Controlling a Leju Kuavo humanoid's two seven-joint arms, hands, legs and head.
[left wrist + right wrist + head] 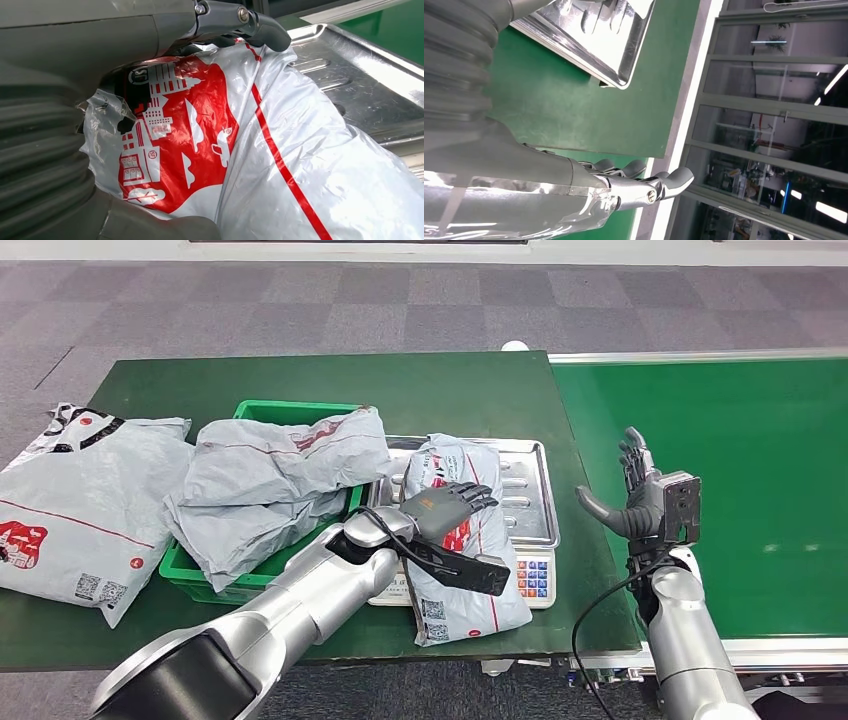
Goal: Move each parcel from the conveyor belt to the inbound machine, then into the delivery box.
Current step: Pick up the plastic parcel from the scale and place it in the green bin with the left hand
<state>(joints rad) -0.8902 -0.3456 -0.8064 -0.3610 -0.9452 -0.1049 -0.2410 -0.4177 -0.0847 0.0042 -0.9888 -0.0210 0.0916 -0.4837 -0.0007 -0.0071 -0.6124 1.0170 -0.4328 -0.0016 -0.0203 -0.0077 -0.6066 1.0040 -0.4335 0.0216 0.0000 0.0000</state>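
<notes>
Left hand (452, 505) lies on the grey-and-red parcel (463, 540), fingers (478, 495) extended over its top and not gripping it. Parcel rests on the steel weighing tray (530, 490), its near end hanging past the scale's front edge toward the table (450, 380) edge. Right hand (640, 495) is raised over the conveyor belt (750, 490), fingers spread wide, holding nothing. Left of the tray, a crumpled parcel (270, 485) fills the green box (290, 412); another parcel (80, 505) lies at the table's left edge.
</notes>
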